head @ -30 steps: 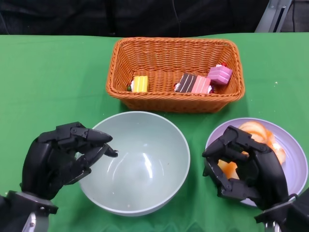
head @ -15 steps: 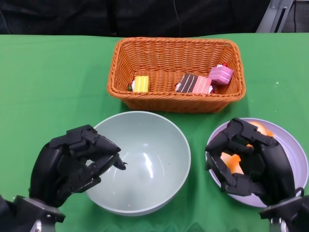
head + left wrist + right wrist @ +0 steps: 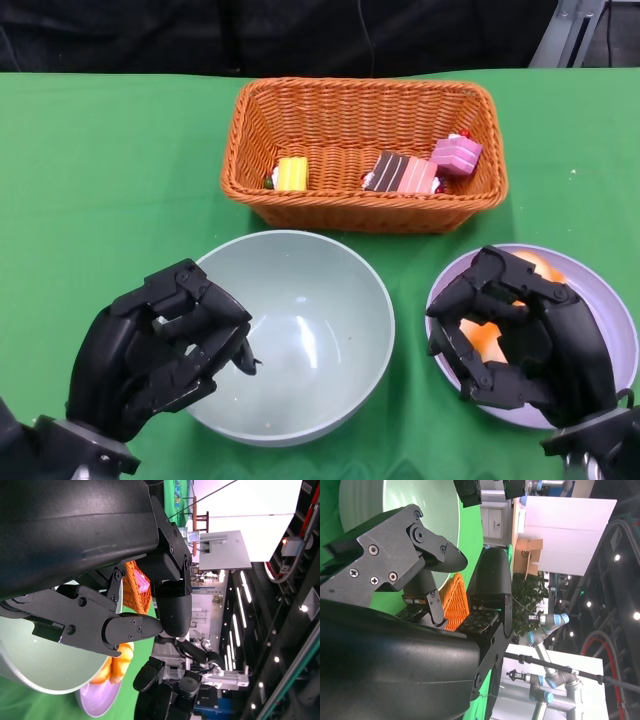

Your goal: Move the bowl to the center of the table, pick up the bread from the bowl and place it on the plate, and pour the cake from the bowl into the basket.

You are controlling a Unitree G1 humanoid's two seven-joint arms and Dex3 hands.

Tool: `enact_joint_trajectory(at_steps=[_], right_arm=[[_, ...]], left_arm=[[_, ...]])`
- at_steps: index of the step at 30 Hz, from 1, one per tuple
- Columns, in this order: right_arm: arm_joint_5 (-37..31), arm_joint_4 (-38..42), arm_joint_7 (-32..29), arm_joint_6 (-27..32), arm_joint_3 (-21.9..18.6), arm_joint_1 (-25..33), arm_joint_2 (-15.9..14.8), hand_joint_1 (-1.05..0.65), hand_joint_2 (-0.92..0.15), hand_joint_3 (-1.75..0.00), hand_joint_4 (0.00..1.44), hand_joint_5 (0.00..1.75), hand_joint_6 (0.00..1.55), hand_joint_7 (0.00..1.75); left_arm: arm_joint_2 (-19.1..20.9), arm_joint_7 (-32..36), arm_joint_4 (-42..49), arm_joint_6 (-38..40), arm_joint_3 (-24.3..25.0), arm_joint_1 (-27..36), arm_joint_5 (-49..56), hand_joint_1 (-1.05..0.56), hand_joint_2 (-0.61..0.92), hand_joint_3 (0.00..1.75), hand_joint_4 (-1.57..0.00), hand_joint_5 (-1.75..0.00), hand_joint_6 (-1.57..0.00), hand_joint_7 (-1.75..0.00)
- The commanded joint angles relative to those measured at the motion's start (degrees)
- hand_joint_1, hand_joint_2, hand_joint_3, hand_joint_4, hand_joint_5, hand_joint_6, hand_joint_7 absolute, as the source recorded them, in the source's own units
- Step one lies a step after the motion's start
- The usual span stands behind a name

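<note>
No readable text or labels anywhere. Bowl sits empty near the front middle of the green tabletop. Left hand is at its near-left rim, fingers curled in; can't tell if they pinch the rim. Right hand hovers over the purple plate, fingers curled, nothing visibly held. It hides most of the orange bread. Four cake pieces lie in the basket. Wrist views are mostly blocked by each hand's own shell.
</note>
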Motion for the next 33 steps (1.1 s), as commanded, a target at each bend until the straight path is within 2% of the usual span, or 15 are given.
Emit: enact_joint_trajectory(at_steps=[1, 10, 15, 33], right_arm=[[0.94, -1.4, 0.28, 0.48, 0.19, 0.64, -0.57, -0.04, -0.5, -1.1, 0.75, 1.61, 0.68, 1.24], [1.27, -1.25, 0.58, 0.26, 0.2, 0.54, -0.54, -0.07, -0.49, -1.09, 0.74, 1.62, 0.68, 1.25], [0.96, -1.4, 0.25, 0.36, 0.2, 0.56, -0.6, -0.06, -0.49, -1.11, 0.75, 1.62, 0.68, 1.24], [1.08, -1.64, 0.21, -0.03, 0.49, 0.92, -0.63, -0.07, -0.48, -1.11, 0.74, 1.62, 0.68, 1.24]], left_arm=[[0.55, -1.2, -0.56, 0.41, 0.88, 0.32, 0.46, -0.14, 0.84, 0.58, -0.74, -1.65, -0.79, -1.29], [-0.09, -2.59, 0.12, 0.48, 1.6, 0.05, 0.78, -0.14, 0.8, 0.66, -0.75, -1.62, -0.81, -1.26], [-0.27, -2.95, 0.22, 0.89, 1.73, -0.02, 0.8, -0.15, 0.82, 0.6, -0.76, -1.6, -0.82, -1.24], [-0.83, -4.06, 0.08, 1.22, 2.42, 0.22, 0.94, -0.13, 0.85, 0.58, -0.77, -1.59, -0.83, -1.22]])
